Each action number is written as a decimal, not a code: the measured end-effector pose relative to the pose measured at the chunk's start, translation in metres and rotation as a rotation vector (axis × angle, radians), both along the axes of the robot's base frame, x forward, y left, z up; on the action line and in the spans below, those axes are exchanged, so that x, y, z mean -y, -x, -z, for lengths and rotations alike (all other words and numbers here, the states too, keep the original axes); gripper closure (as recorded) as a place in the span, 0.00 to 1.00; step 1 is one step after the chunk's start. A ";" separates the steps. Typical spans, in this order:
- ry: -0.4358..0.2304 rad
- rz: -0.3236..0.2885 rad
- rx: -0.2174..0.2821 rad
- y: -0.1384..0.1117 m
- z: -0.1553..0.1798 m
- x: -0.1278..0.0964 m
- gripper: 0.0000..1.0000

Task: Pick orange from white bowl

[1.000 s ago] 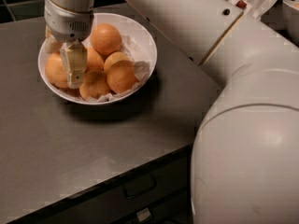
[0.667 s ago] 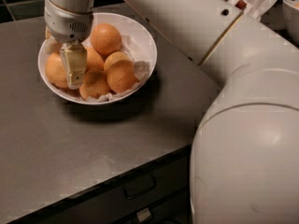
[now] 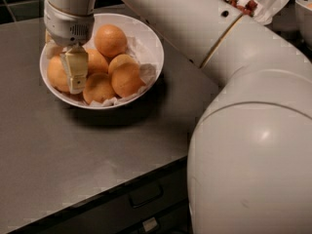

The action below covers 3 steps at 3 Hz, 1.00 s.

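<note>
While the picture from a moment ago is held against this one, almost nothing is found changed: the pincer (image 3: 72,77) is seen at the same low spot in the left part of the white bowl (image 3: 146,33), and the fruit is unmoved. The pincer is partly open.

The orange (image 3: 56,74) is noted at the bowl's left rim, just left of the pincer, its top hidden by the wrist. It is round, so no long axis is given; no stem end can be made out. Other oranges (image 3: 111,40) are packed close to its right on crumpled paper.

The bowl is set toward the rear left of the table (image 3: 73,160). Bare table is left in front of it up to the front edge, with a drawer (image 3: 144,196) below. The right side is filled by the arm (image 3: 253,145), which passes over the bowl's rear.
</note>
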<state>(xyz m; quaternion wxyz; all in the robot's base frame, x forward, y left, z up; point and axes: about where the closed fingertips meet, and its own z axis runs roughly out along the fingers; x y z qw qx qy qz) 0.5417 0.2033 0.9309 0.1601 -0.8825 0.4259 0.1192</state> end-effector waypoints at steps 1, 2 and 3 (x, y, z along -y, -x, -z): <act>0.011 -0.005 0.000 -0.003 0.001 -0.003 0.30; 0.019 -0.009 -0.001 -0.005 0.003 -0.005 0.33; 0.021 -0.009 -0.002 -0.006 0.004 -0.006 0.34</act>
